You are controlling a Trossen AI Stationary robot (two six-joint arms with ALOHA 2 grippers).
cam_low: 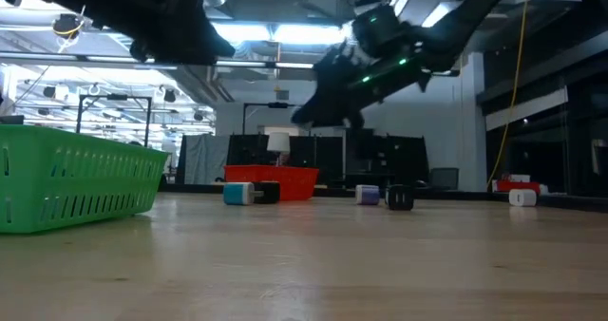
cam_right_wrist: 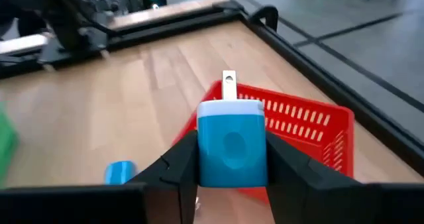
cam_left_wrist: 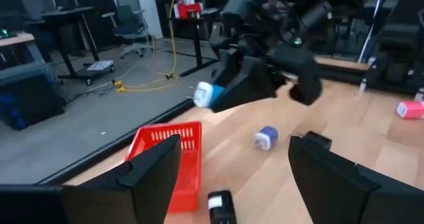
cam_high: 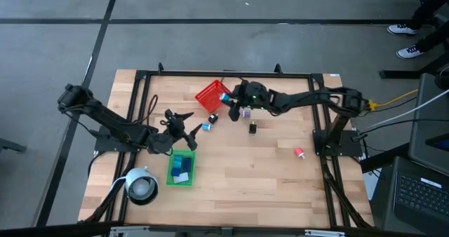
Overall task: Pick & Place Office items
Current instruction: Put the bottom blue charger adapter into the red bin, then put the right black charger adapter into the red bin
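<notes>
While the right hand [cam_right_wrist: 232, 161] hangs clamped on a blue plug adapter [cam_right_wrist: 232, 148], prongs pointing away from the wrist, it sits just above the near edge of the red basket [cam_right_wrist: 301, 121]. High view puts that hand [cam_high: 230, 97] right beside the basket [cam_high: 211, 97], adapter [cam_high: 224, 96] at the rim.

Left hand [cam_left_wrist: 232, 164] waits over the middle-left of the surface [cam_high: 238, 174], fingers apart, nothing between them, near the green tray [cam_high: 181, 169] that already has blue pieces in it.

Loose items on the surface: small blue-white piece [cam_high: 207, 126] and a black one [cam_high: 213, 118] below the basket, a purple-white one [cam_high: 246, 113], another black bit [cam_high: 252, 128], and a pink-red bit [cam_high: 299, 153] well apart toward the right.

Step in hand, as I read it: drop the adapter into the basket. To do it well, carry it further over the basket's middle before letting go, since it looks to be only at the rim now. Keep it low so it doesn't bounce out, and open fully so the adapter doesn't hang on a finger. The mesh basket probably slides easily, so avoid nudging its wall.
</notes>
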